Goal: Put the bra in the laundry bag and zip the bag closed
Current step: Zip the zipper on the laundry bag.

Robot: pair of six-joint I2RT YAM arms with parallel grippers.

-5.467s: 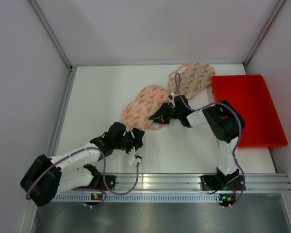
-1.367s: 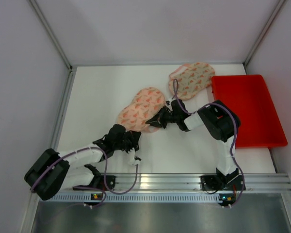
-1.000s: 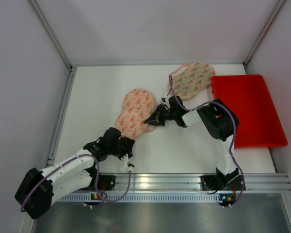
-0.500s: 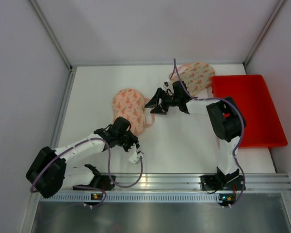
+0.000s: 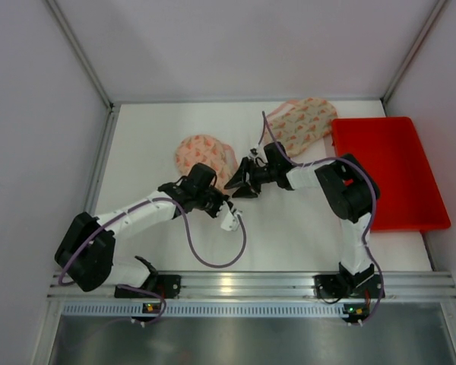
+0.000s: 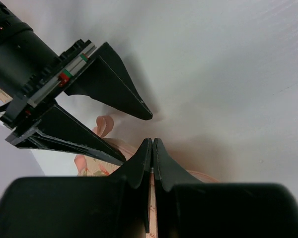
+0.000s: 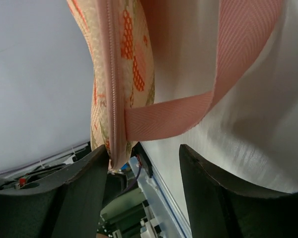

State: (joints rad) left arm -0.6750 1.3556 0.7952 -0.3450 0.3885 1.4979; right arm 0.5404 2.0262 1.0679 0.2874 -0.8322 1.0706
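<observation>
Your right gripper [image 5: 232, 185] has let go, jaws now apart; your left gripper [image 6: 152, 148] has closed on the laundry bag [image 5: 200, 152], now bunched farther left on the worktop [image 5: 159, 129] than before.

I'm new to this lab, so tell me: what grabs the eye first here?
Two hands meeting nose to nose mid-table: the left hand shut on the edge of a pink patterned pouch, the right hand open. Behind lies a second patterned piece, beside a red tray on the right.
</observation>
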